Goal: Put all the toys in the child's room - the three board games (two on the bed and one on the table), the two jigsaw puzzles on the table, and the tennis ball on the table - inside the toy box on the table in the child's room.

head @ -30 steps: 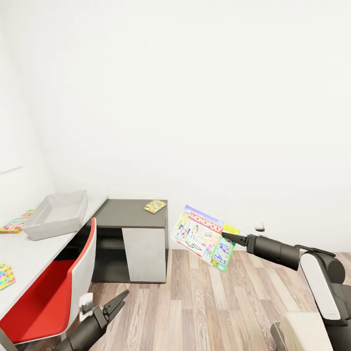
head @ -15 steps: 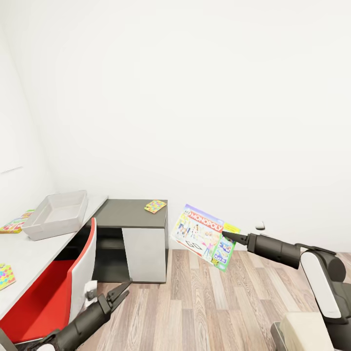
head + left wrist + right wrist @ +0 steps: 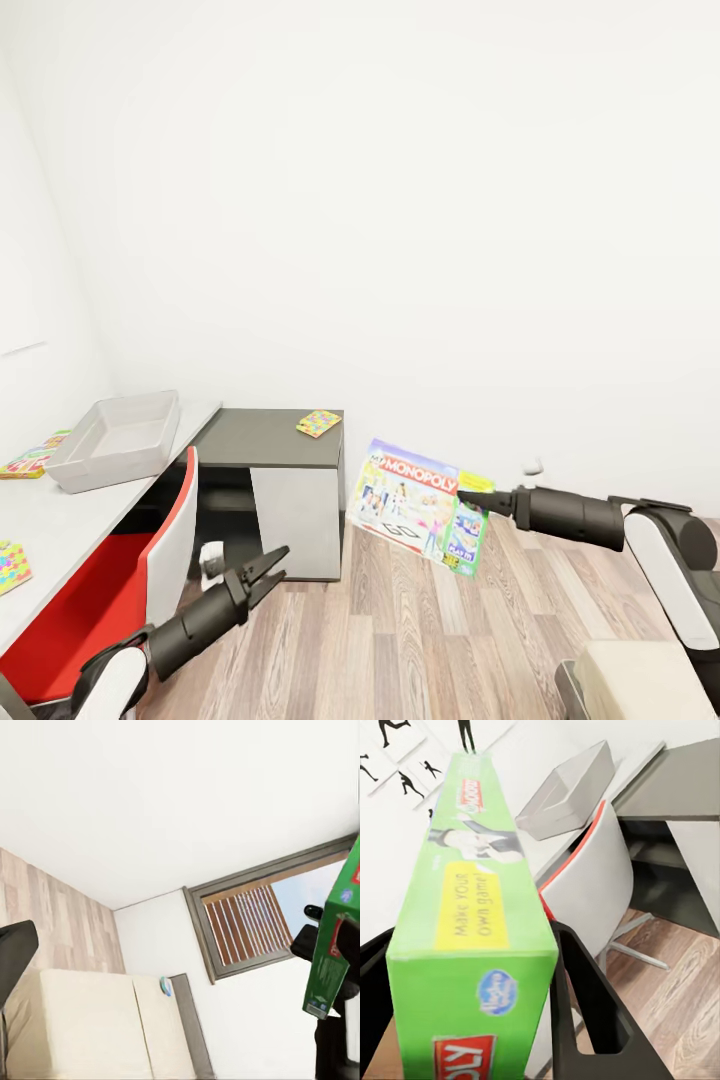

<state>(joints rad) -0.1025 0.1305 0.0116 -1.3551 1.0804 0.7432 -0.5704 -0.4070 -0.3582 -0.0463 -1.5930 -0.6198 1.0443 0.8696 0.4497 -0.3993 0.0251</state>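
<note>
Table (image 3: 60, 515), toy box (image 3: 115, 438), jigsaw puzzles (image 3: 12, 565)

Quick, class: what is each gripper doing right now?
Left gripper: open, holding nothing.
Right gripper: shut on the board game.

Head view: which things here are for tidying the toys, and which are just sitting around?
For the job:
Monopoly board game, held by the right end effector
toy box
jigsaw puzzles
table

Just there:
red chair
dark cabinet
</note>
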